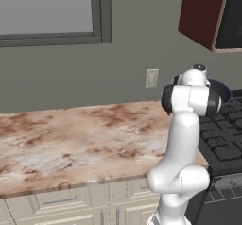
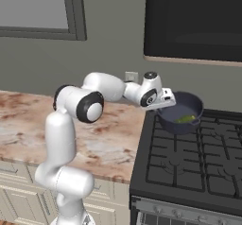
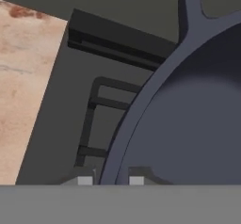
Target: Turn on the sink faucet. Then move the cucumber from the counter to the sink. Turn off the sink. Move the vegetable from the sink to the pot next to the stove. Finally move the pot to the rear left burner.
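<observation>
The dark grey pot (image 2: pixel 182 111) is at the back left of the black stove (image 2: pixel 189 162), over its rear left grates. The small green cucumber (image 2: pixel 186 119) lies inside it. My gripper (image 2: pixel 164 108) reaches from the counter side to the pot's left rim. In the hand view my gripper (image 3: pixel 110 180) is shut on the pot (image 3: pixel 197 124), with one fingertip outside the rim (image 3: pixel 141 100) and one inside. The pot (image 1: pixel 223 92) peeks out behind the arm in the left base view. The sink and faucet are out of view.
The pinkish marbled counter (image 1: pixel 71 139) runs left of the stove (image 1: pixel 222 143). A wall outlet (image 1: pixel 151 78) sits behind it. A dark red cabinet (image 1: pixel 203 13) and a black appliance (image 2: pixel 194 21) hang above the stove. A window (image 1: pixel 47 11) is at upper left.
</observation>
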{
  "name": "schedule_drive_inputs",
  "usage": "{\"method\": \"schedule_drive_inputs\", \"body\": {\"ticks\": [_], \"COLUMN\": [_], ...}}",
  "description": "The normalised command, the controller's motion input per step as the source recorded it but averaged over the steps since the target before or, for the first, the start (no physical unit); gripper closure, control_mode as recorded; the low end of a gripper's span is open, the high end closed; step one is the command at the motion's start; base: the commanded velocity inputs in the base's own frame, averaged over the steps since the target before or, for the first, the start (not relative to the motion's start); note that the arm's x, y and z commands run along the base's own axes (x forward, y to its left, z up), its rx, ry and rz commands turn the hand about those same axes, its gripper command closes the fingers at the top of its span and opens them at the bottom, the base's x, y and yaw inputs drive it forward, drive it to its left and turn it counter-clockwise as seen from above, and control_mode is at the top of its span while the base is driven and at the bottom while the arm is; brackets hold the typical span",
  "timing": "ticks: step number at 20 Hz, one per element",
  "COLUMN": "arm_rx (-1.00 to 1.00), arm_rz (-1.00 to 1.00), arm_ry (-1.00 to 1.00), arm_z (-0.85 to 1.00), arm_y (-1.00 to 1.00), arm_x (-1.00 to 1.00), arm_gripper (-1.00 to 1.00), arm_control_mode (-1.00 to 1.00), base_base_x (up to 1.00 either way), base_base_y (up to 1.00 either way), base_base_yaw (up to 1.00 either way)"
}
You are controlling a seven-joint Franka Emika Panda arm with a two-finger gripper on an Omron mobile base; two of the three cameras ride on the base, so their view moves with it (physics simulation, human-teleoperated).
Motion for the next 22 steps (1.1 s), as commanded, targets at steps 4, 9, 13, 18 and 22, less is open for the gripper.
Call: {"method": "schedule_drive_inputs", "body": {"ticks": [4,9,13,18,22], "arm_rx": [0.0,0.0,0.0,0.0,0.0], "arm_rz": [0.03,0.09,0.11,0.08,0.05], "arm_ry": [0.05,0.03,0.02,0.0,0.0], "arm_z": [-0.25,-0.22,-0.15,-0.05,-0.15], "arm_y": [-0.09,-0.02,0.0,0.0,0.0], "arm_x": [0.26,0.13,-0.01,-0.17,-0.03], "arm_gripper": [1.0,1.0,1.0,1.0,-1.0], "arm_control_mode": [-1.0,-1.0,-1.0,-1.0,-1.0], "base_base_x": [0.0,0.0,0.0,0.0,0.0], "base_base_y": [0.0,0.0,0.0,0.0,0.0], "base_base_yaw": [0.0,0.0,0.0,0.0,0.0]}}
